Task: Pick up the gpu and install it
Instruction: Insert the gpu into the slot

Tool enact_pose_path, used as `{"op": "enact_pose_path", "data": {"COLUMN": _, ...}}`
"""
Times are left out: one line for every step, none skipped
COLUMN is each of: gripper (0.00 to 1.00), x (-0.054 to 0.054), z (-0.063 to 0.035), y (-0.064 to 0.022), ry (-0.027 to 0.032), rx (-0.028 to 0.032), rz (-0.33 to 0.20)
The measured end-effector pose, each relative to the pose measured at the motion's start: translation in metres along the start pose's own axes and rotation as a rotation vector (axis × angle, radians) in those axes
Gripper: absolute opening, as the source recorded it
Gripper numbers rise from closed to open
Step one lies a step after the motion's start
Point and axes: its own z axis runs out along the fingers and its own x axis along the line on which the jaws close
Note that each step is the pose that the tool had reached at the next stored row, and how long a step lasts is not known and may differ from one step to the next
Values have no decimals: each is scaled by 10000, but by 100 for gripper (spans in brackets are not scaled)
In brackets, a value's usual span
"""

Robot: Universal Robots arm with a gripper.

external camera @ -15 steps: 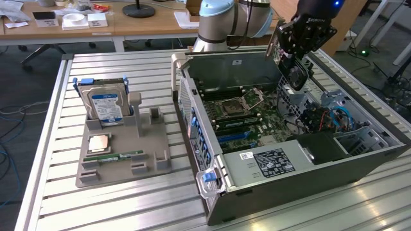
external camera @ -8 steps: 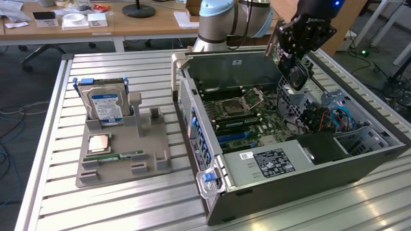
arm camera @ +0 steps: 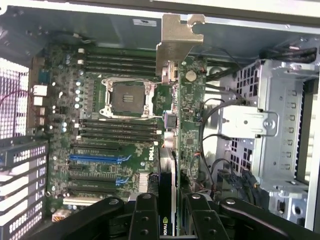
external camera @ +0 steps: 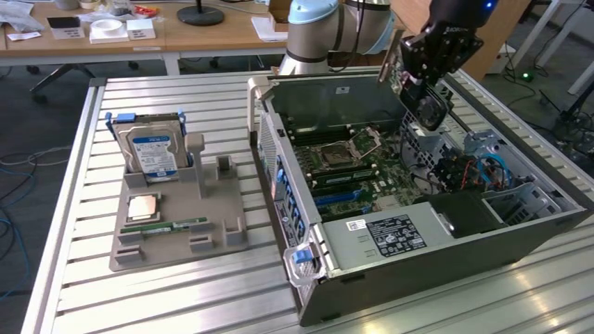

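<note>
Arm (external camera: 325, 28): comes in from behind the open computer case (external camera: 519, 243) and bends over its far rim. The wrist is tilted steeply down, so the black gripper (external camera: 419, 87) hangs above the case's interior, on the exterior view's right of the motherboard (external camera: 343, 163).

Case lies on its side on the slatted metal table (external camera: 186, 299), open face up. In the wrist view the motherboard (arm camera: 115, 145) lies below the gripper, with the CPU socket (arm camera: 125, 97) bare and the metal drive cage (arm camera: 280, 125) off to one side.

The gpu (external camera: 425, 110) is held in the air, clear of the board and not seated in any slot. In the exterior view it hangs roughly level lengthwise, running diagonally across the view, its fan end toward the lower right.

In the wrist view the gpu (arm camera: 167, 190) is edge-on. Its long axis runs up and down the picture, crosswise to the way the fingers point. The black cooler face is turned toward the socket side.

The silvery end bracket (arm camera: 176, 47) is at the far end of the card, away from the gripper, toward the case wall.

Grip: fingers (arm camera: 145, 215) are clamped on either flat face of the card near the middle of its length.
</note>
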Motion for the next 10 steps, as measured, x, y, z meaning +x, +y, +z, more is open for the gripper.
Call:
{"op": "enact_pose_path", "data": {"gripper": 26, "x": 0, "z": 1, "y": 0, "ry": 7, "rx": -4, "rz": -162}}
{"op": "enact_pose_path", "data": {"gripper": 26, "x": 0, "z": 2, "y": 0, "ry": 15, "rx": -8, "rz": -326}}
{"op": "enact_pose_path", "data": {"gripper": 26, "x": -1, "z": 2, "y": 0, "ry": 24, "rx": -12, "rz": -501}}
{"op": "enact_pose_path", "data": {"gripper": 26, "x": -1, "z": 3, "y": 0, "ry": 31, "rx": -16, "rz": -662}}
{"op": "enact_pose_path", "data": {"gripper": 26, "x": -1, "z": 3, "y": 0, "ry": 39, "rx": -19, "rz": -827}}
{"op": "enact_pose_path", "data": {"gripper": 26, "x": -1, "z": 4, "y": 0, "ry": 47, "rx": -23, "rz": -996}}
{"op": "enact_pose_path", "data": {"gripper": 26, "x": -1, "z": 5, "y": 0, "ry": 55, "rx": -27, "rz": -1162}}
{"op": "enact_pose_path", "data": {"gripper": 26, "x": -1, "z": 5, "y": 0, "ry": 63, "rx": -31, "rz": -1327}}
{"op": "enact_pose_path", "data": {"gripper": 26, "x": -1, "z": 6, "y": 0, "ry": 71, "rx": -34, "rz": -1494}}
{"op": "enact_pose_path", "data": {"gripper": 26, "x": -1, "z": 7, "y": 0, "ry": 79, "rx": -38, "rz": -1661}}
